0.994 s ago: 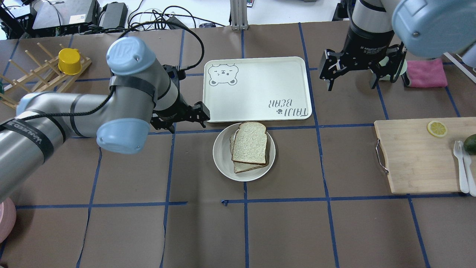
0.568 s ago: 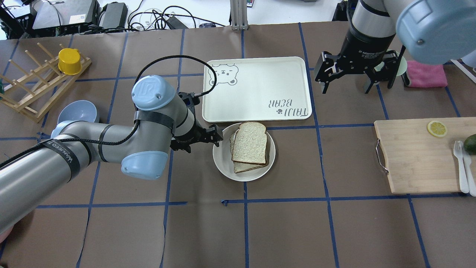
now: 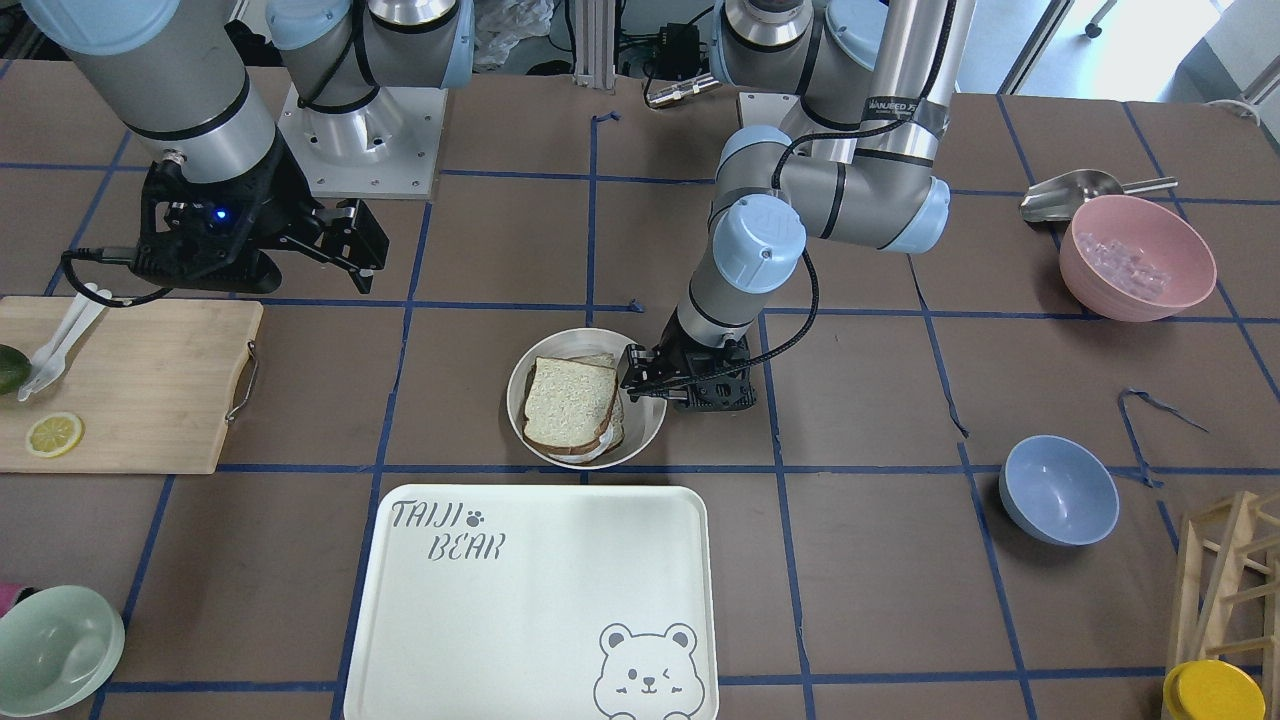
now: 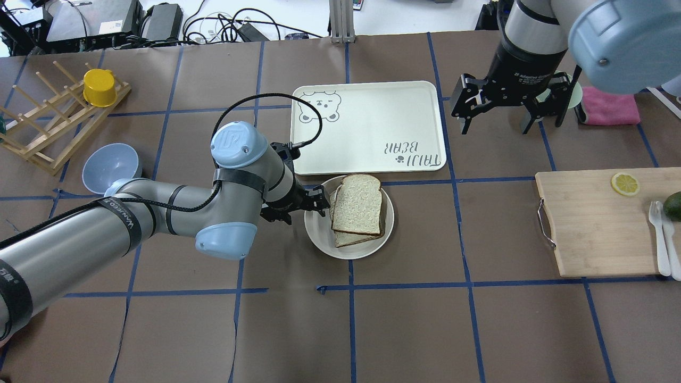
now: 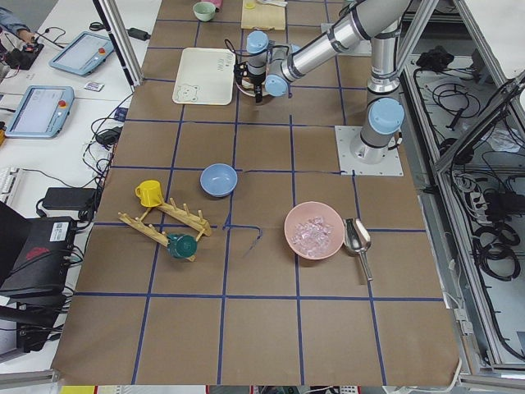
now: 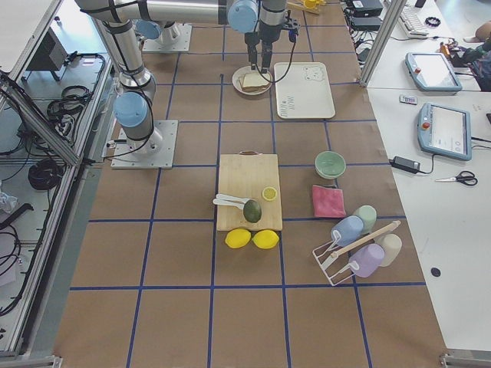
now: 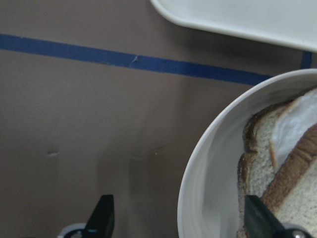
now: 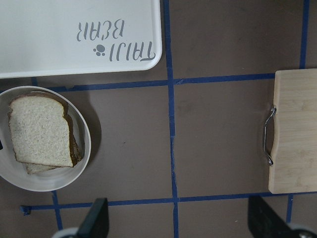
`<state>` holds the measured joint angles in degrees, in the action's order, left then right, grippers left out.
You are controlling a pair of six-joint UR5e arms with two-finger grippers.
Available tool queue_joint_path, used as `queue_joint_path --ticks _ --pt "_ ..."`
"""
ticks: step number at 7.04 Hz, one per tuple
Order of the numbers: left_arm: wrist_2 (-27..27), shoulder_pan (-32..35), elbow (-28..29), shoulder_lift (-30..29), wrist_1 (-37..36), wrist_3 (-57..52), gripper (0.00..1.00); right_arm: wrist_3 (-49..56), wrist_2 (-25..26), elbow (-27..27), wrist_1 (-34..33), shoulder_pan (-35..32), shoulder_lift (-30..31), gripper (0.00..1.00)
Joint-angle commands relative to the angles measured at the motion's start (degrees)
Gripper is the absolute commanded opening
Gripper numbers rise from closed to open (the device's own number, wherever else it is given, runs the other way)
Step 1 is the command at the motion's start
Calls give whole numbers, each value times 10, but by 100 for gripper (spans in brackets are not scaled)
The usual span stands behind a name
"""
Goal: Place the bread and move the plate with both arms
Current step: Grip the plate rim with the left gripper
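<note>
Front-facing view: you see the plate [image 3: 520, 372], round, cream-white and shallow, on the brown paper table [image 3: 860, 400], just beside the bear-printed tray [image 3: 540, 600]. In it lies the bread [image 3: 568, 402], speckled and dark-crusted. The left gripper [image 3: 632, 378] sits at the plate's rim, and the right gripper [image 3: 362, 245] hangs well apart.

Overhead: the bread hides most of a smaller slice [image 4: 347, 240] beneath it. The left wrist covers part of its gripper. The right jaws stand wide over bare paper.

Left wrist view: the black fingers [image 7: 103, 220], cut off at the frame's bottom, are spread wide. One is outside the plate, one inside by the crust, with the smooth rim between them. You cannot tell whether they touch it. A white patch between the slices is hard to make out.

Right wrist view: a wooden cutting board [image 8: 292, 129] with a metal handle is cut off at the right edge.

Side views: both grippers are too small to judge.
</note>
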<state>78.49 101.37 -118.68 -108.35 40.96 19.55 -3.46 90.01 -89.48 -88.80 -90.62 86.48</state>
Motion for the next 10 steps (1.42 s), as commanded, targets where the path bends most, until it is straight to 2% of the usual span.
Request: queue_joint_path --ticks 1,3,4,9,10 --pt "-6 10 -6 -5 -2 1 29 -1 1 0 -2 0 0 100" --pt "-33 12 -11 -3 0 -3 7 -1 6 0 -11 0 1 100" --pt "-35 11 -10 1 3 -8 0 -3 5 0 -12 -1 1 100" --pt "-51 -21 22 25 19 -12 0 -1 5 0 -12 -1 1 100" --pt "-50 -22 39 31 43 -12 0 -1 5 0 -12 -1 1 100"
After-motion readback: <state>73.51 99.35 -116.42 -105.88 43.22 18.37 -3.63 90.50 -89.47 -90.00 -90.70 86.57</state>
